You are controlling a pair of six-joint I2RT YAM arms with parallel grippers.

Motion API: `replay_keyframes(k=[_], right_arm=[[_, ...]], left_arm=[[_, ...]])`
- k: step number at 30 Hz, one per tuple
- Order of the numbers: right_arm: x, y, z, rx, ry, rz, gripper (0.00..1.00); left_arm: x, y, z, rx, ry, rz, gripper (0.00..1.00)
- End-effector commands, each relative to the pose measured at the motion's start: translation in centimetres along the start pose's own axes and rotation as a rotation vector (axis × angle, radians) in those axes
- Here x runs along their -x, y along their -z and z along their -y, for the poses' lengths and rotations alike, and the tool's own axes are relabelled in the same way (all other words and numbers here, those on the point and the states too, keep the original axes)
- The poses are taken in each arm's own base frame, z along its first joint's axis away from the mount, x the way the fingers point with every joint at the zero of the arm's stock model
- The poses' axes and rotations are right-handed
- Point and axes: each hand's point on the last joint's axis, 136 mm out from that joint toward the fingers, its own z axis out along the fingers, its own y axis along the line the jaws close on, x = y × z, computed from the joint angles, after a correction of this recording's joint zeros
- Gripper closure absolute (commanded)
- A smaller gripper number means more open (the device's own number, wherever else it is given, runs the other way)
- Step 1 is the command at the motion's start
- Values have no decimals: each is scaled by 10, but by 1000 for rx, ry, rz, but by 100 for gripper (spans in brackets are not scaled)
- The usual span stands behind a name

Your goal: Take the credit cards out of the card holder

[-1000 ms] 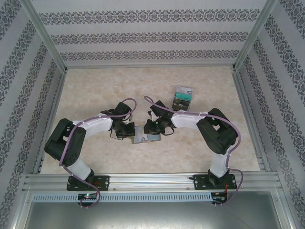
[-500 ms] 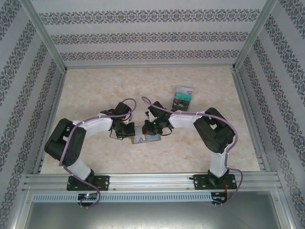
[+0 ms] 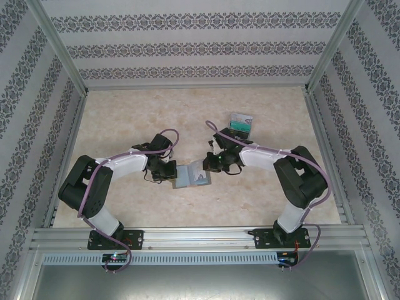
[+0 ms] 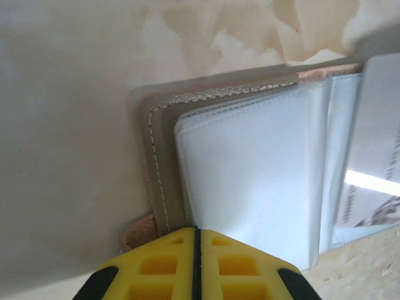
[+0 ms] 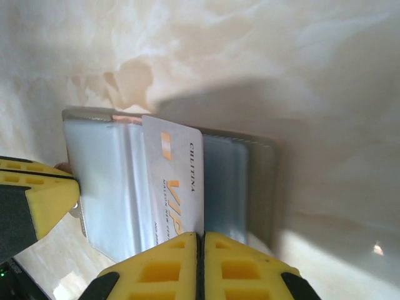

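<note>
The card holder lies open on the table between both grippers, its clear sleeves showing over the grey-brown cover. My left gripper is shut on its left edge, the yellow tips pinching the sleeve beside the small side tab. My right gripper is shut on the end of a white credit card with orange VIP lettering. The card stands partly drawn out over the right half of the card holder; the right tips meet on its edge.
A clear plastic case with green-and-black contents lies behind the right gripper. Metal rails bound the near edge and patterned walls stand on three sides. The left gripper's yellow finger appears at the left in the right wrist view.
My right gripper has closed on the card and drawn back to the right, pulling the card with it. The open holder shows more. The left arm has stayed put.
</note>
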Motion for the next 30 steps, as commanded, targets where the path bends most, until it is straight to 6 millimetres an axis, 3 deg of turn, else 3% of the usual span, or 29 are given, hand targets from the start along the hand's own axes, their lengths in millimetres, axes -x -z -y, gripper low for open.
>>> replay_keyframes(k=[1,8,11,16,18,21,26,30], right_arm=[[0,17,8,-44,55,18,100],[23,67,-17,-66,223,132,100],[37,98,-20,-169,341,194,100],[62,149,-14,-354,532,308,100],[70,165,-10,-430,631,346,100],[79,179,0,-546,757,345,100],[102,194,17,-737,908,284,100],[127,196,27,-863,1022,251,100]], left_arm=[[-2,2,-3,27,-14,-19,99],[15,25,12,-3,-35,73,98],[26,43,22,-23,-46,143,92],[45,83,37,-53,-68,288,58],[51,101,41,-60,-71,348,32],[59,126,44,-66,-73,430,0],[67,157,50,-81,-101,515,0],[70,166,50,-80,-109,542,0]])
